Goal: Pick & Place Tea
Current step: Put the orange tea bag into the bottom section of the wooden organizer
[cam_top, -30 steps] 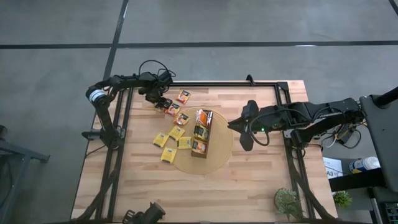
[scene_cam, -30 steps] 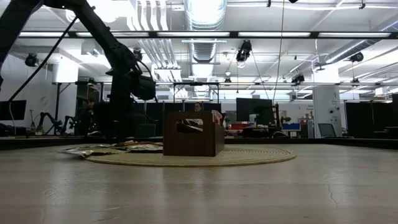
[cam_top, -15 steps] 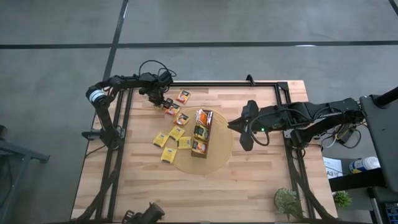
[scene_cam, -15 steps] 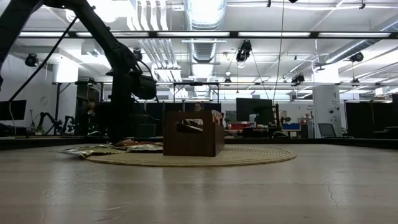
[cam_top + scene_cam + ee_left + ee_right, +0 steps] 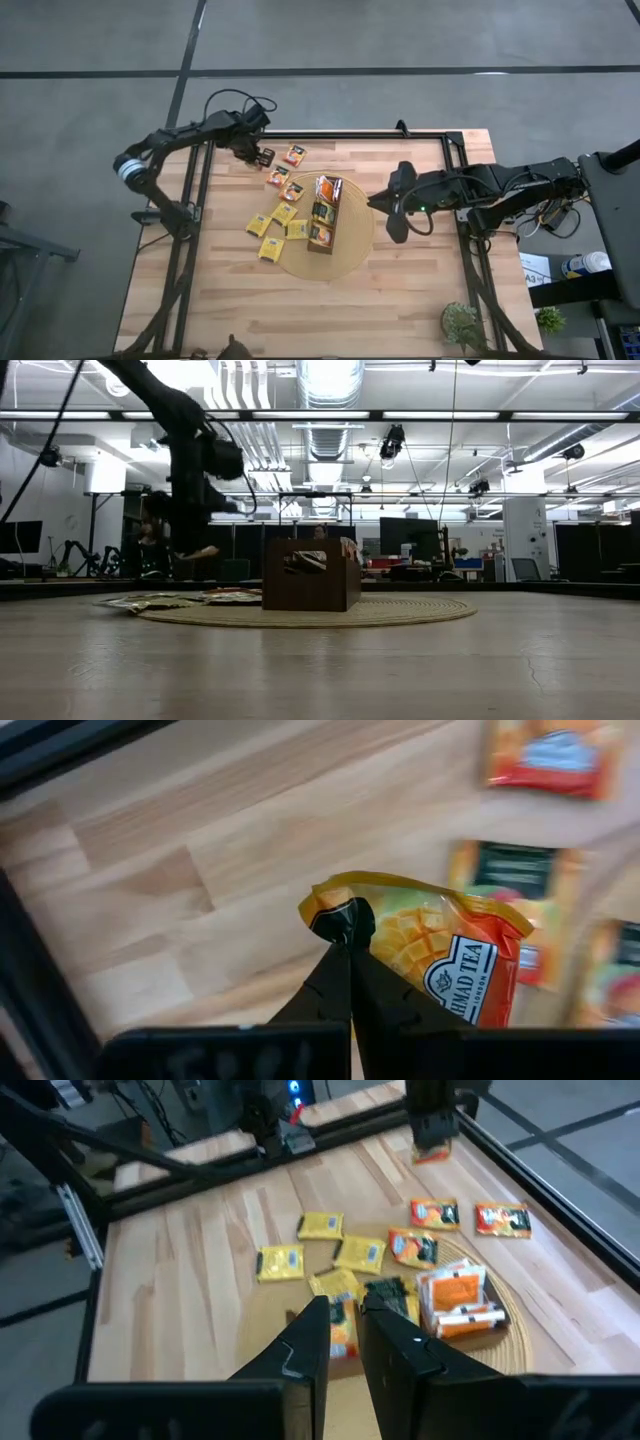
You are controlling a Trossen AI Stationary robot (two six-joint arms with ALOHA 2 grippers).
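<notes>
Several yellow and orange tea sachets (image 5: 285,212) lie flat on the wooden table, left of the long dark-brown tray (image 5: 325,213). The tray holds more sachets and stands on the round tan disc (image 5: 340,262). My left gripper (image 5: 259,156) hangs above the table's far left part, shut on an orange tea sachet (image 5: 440,955). That sachet also shows below the gripper in the right wrist view (image 5: 432,1150). My right gripper (image 5: 345,1342) waits right of the disc, above the table, with a narrow gap between its fingers and nothing in it. My left gripper pinches the orange sachet by one yellow-edged corner (image 5: 322,904) between its two fingertips. The fingers come from above, pointing down. The sachet hangs from that corner, tilted and lifted clear of the table.
A black metal frame (image 5: 350,134) runs along the table's far and side edges. Three orange sachets (image 5: 295,155) lie close to the left gripper. A small plant (image 5: 462,322) stands at the near right corner. Bare wood lies at the near side.
My left gripper has taken hold of an orange sachet among those at the far left and has risen with it, drifting a little toward the far edge. The sachet is now lifted clear of the table. The other sachets stay where they lay.
</notes>
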